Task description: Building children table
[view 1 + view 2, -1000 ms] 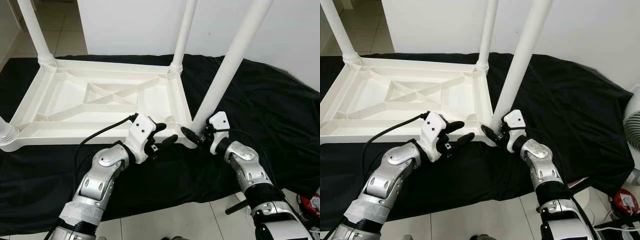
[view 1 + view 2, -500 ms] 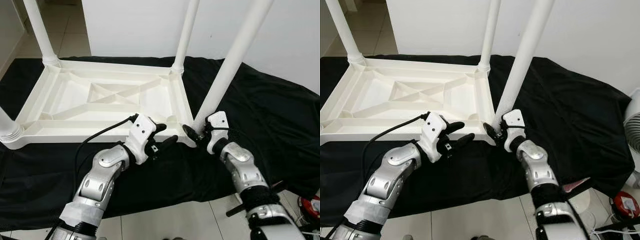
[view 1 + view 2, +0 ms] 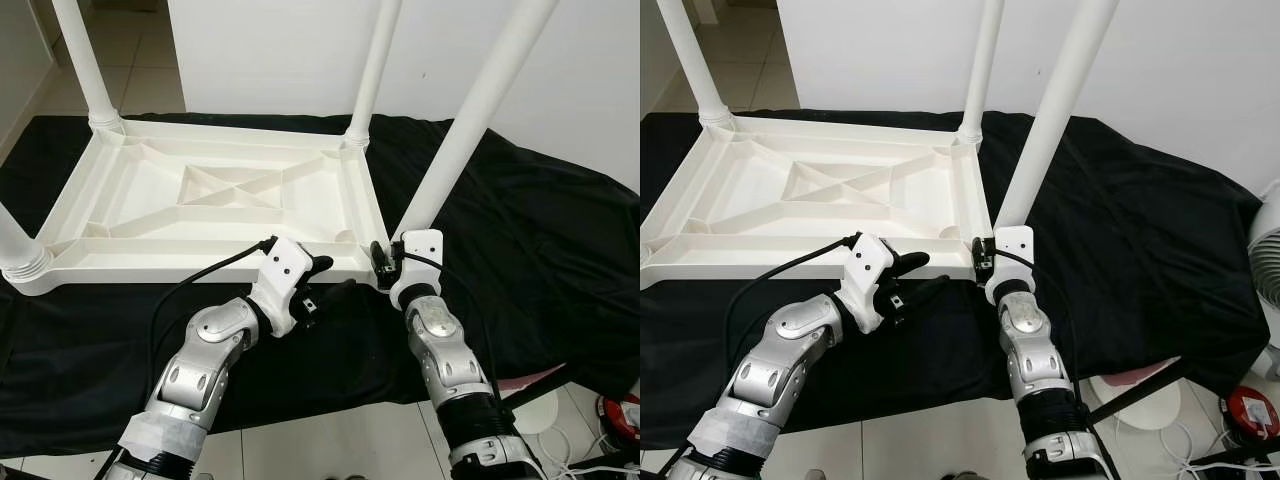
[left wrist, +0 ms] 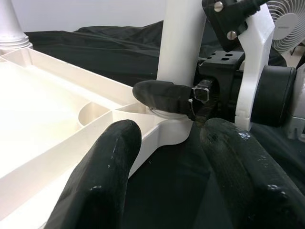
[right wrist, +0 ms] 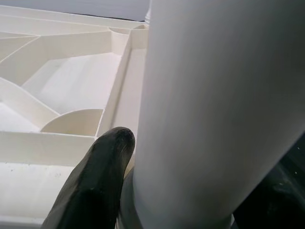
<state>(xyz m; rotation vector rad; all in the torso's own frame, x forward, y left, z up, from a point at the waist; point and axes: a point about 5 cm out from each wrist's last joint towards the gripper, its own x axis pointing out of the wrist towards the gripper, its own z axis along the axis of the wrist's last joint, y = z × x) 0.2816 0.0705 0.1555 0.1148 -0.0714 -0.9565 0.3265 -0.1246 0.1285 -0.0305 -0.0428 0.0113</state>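
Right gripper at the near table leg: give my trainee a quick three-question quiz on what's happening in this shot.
1. True or false: the right gripper has its fingers around the base of the near-right leg.
2. The left gripper is: A) clamped on a leg, B) open beside the tabletop's near corner, C) resting inside the tabletop.
3. Which way up is the white tabletop lying on the black cloth?

Key: 1 true. 2 B. 3 Upside down, ribbed underside facing up with the legs pointing upward.
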